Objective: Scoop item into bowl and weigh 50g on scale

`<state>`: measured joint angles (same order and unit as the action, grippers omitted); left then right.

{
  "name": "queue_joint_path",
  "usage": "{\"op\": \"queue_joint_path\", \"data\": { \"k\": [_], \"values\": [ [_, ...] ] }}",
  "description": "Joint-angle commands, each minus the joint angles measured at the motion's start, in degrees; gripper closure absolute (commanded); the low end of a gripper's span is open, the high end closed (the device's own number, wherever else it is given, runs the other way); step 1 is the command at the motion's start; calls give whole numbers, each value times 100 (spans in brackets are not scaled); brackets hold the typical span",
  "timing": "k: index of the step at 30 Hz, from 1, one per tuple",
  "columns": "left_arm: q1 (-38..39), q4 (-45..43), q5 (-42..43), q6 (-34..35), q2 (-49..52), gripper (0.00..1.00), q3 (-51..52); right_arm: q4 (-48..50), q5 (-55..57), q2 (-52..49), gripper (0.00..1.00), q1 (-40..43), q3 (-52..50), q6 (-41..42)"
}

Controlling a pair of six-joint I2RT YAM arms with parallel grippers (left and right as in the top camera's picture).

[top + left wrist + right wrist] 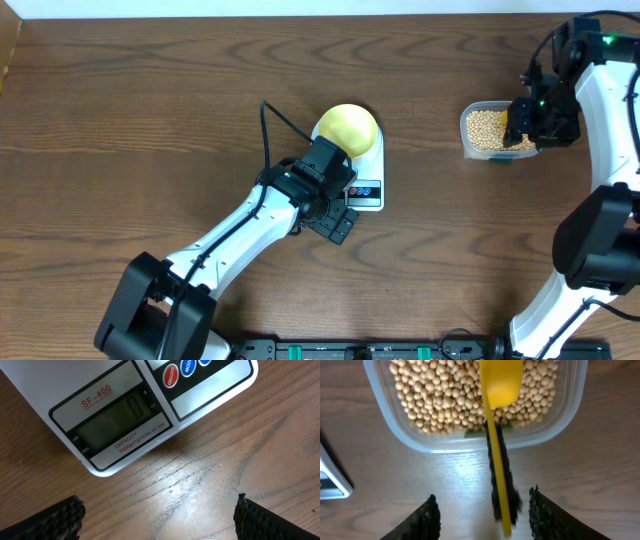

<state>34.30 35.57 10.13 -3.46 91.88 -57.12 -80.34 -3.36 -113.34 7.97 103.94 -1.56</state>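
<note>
The pale yellow-green bowl (347,128) stands on the white scale (370,192), whose grey display and red and blue buttons (115,425) fill the left wrist view. My left gripper (337,222) (160,520) hovers open over bare wood just in front of the scale. Beige beans (445,395) fill a clear tub (485,130) at the right. A yellow scoop (501,385) lies on the beans, its handle reaching out over the rim. My right gripper (520,128) (485,515) straddles that handle, fingers apart, the handle nearer the right finger.
The table's far edge runs along the top of the overhead view. A black cable (275,125) loops from the left arm beside the bowl. A corner of the scale (332,485) shows at the left of the right wrist view.
</note>
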Motion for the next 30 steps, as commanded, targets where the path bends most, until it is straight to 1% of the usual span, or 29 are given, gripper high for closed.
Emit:
{"op": "queue_joint_path", "data": {
  "k": [1,2,4,5,12,14,26,28,30],
  "values": [
    [2,13,-61,-101,17,2,-114,133,20,146,57,-31,-153,177],
    [2,13,-61,-101,17,2,-114,175,24,146,65,-33,-175,175],
    [2,13,-61,-101,17,2,-114,275,44,146,77,-35,-186,175],
    [2,13,-61,-101,17,2,-114,337,44,146,80,-35,-186,175],
    [2,11,-59,-101,17,2,-114,826,44,146,93,-35,-186,173],
    [2,13,-59,-101,17,2,-114,973,44,146,98,-42,-186,173],
    [2,13,-61,-101,17,2,-114,1746,125,146,98,-46,-186,63],
    [2,13,-61,-101,17,2,-114,1797,203,146,97,-46,-186,61],
    [2,13,-61,-101,17,2,-114,1797,195,146,92,-46,-186,63]
  ]
}}
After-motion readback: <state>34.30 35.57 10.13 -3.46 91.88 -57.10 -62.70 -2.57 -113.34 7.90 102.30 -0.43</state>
